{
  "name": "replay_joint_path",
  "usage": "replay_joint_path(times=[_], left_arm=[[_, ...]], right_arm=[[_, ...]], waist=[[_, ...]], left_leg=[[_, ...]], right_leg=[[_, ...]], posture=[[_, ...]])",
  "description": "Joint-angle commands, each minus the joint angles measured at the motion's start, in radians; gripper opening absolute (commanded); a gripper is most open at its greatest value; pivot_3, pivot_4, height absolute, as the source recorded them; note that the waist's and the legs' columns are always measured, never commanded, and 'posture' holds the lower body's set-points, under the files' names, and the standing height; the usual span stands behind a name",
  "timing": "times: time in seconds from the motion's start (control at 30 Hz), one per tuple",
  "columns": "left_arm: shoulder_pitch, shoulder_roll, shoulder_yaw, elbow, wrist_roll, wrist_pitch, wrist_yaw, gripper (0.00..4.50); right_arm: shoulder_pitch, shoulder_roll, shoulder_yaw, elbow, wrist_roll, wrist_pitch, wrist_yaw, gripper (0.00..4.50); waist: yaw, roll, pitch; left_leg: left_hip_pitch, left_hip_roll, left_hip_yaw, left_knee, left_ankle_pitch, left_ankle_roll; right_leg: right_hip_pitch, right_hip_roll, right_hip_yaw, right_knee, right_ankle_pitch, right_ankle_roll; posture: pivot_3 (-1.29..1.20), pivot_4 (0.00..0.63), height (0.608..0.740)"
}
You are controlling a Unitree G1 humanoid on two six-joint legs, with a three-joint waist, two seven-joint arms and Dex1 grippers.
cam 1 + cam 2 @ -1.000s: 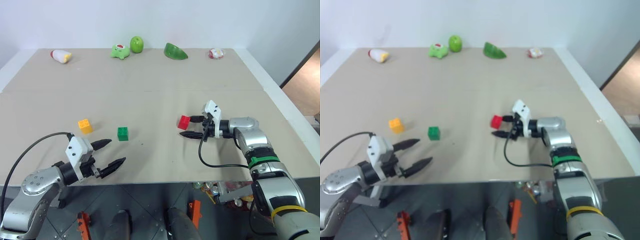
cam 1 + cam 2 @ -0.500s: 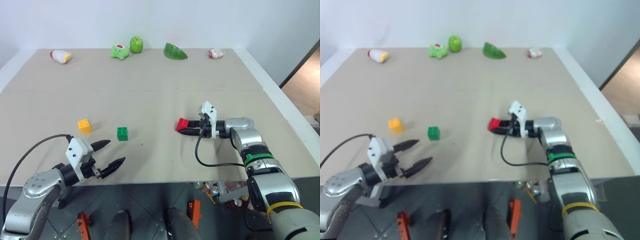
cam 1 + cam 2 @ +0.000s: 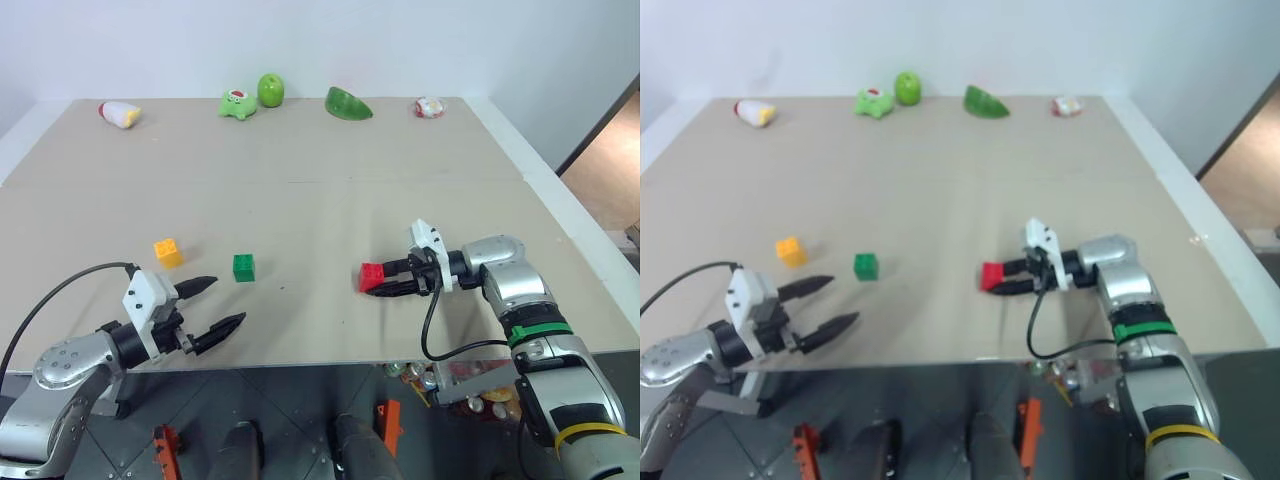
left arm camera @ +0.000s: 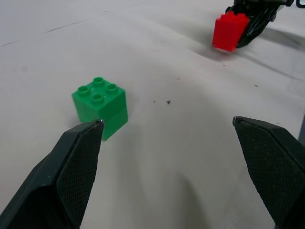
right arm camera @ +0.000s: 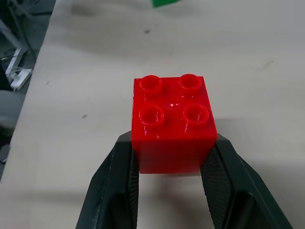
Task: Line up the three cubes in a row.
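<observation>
I see red cube (image 5: 173,124) clamped between right gripper (image 3: 384,283) fingers; left gripper (image 3: 215,305) spread wide near green cube (image 3: 244,267). Right gripper grasped red cube, drew it back toward table's near edge.

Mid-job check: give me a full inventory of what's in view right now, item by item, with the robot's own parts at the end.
red studded plastic cube: 1, red, near right of table, clamped between the right gripper's fingers
green studded plastic cube: 1, green, near left, loose on the table
yellow-orange studded plastic cube: 1, yellow-orange, left of the green cube, apart from it
rounded green toys: 3, green, along the far edge
white-and-red toys: 2, white and red, far left and far right
beige table: 1, beige, white border
left gripper: 1, black fingers, open, short of the green cube
right gripper: 1, black fingers, shut on the red cube
</observation>
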Motion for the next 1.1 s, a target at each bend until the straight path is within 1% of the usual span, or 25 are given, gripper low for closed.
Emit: replay_joint_path(times=[0.03,0.3,0.33,0.53,0.57,0.6,0.73,0.83,0.93,1.1], left_arm=[[-0.007,0.02,0.04,-0.008,-0.029,0.016,-0.013,4.5],[0.035,0.041,0.087,-0.057,-0.058,0.066,-0.002,4.5],[0.043,0.043,0.093,-0.065,-0.06,0.071,0.002,4.5],[0.061,0.051,0.122,-0.084,-0.064,0.087,0.006,4.5],[0.06,0.056,0.128,-0.079,-0.062,0.088,0.003,4.5],[0.059,0.06,0.134,-0.073,-0.061,0.088,0.0,4.5],[0.04,0.086,0.143,0.017,-0.025,0.065,-0.034,4.5],[-0.005,0.101,0.122,0.119,0.026,0.01,-0.059,4.5],[-0.097,0.091,0.083,0.232,0.069,-0.049,-0.085,4.5],[-0.3,0.056,-0.046,0.439,0.16,-0.165,-0.159,4.5]], right_arm=[[-0.006,0.01,0.013,-0.042,0.005,-0.02,0.032,1.24],[-0.028,0.058,0.042,0.009,-0.033,-0.071,-0.027,1.24],[-0.034,0.066,0.043,0.024,-0.043,-0.082,-0.043,2.31],[-0.039,0.074,0.039,0.045,-0.055,-0.118,-0.053,4.34],[-0.033,0.059,0.033,0.031,-0.045,-0.123,-0.03,4.46],[-0.029,0.05,0.031,0.021,-0.038,-0.125,-0.015,4.46],[-0.028,-0.054,-0.032,-0.073,0.04,-0.054,0.059,4.46],[-0.033,-0.118,-0.08,-0.145,0.103,0.013,0.059,4.46],[-0.04,-0.147,-0.125,-0.207,0.151,0.072,0.015,4.46],[0.022,-0.141,-0.182,-0.429,0.265,0.221,-0.059,4.46]], waist=[[0.0,0.0,0.0],[0.0,0.0,0.0],[0.0,0.0,0.0],[-0.009,0.0,0.0],[-0.013,0.0,0.0],[-0.016,0.0,0.0],[-0.015,0.0,0.0],[-0.017,0.0,0.0],[-0.018,0.0,0.0],[-0.017,0.0,0.0]], left_leg=[[0.0,0.0,0.0,0.0,0.0,0.0],[0.0,0.0,0.0,0.001,0.0,0.0],[0.0,0.0,0.0,0.0,0.0,0.0],[0.001,0.001,0.0,0.001,0.001,0.0],[0.001,0.001,0.0,0.001,0.001,0.001],[0.001,0.001,0.0,0.002,0.002,0.002],[0.0,0.0,0.0,0.002,0.004,0.002],[0.0,0.0,0.001,0.001,0.004,0.002],[0.0,0.001,0.001,0.0,0.004,0.002],[-0.001,0.001,0.001,-0.001,0.004,0.002]], right_leg=[[0.0,0.0,0.0,0.0,0.0,0.0],[0.0,0.0,0.0,0.0,0.0,0.0],[0.0,0.0,0.0,0.0,0.0,0.0],[0.001,0.001,0.0,0.0,0.001,-0.001],[0.001,0.001,0.0,0.0,0.001,-0.002],[0.001,0.001,0.0,0.0,0.001,-0.002],[0.001,0.0,0.0,0.0,0.002,-0.002],[0.001,-0.001,0.0,0.0,0.002,-0.002],[0.0,0.0,0.0,0.0,0.002,-0.002],[-0.001,0.0,0.0,0.002,0.002,-0.001]], posture=[[0.0,0.15,0.733],[0.0,0.15,0.733],[0.0,0.15,0.733],[0.0,0.15,0.733],[0.0,0.15,0.733],[0.0,0.15,0.733],[0.0,0.15,0.733],[0.0,0.15,0.733],[0.0,0.15,0.733],[0.0,0.15,0.733]])
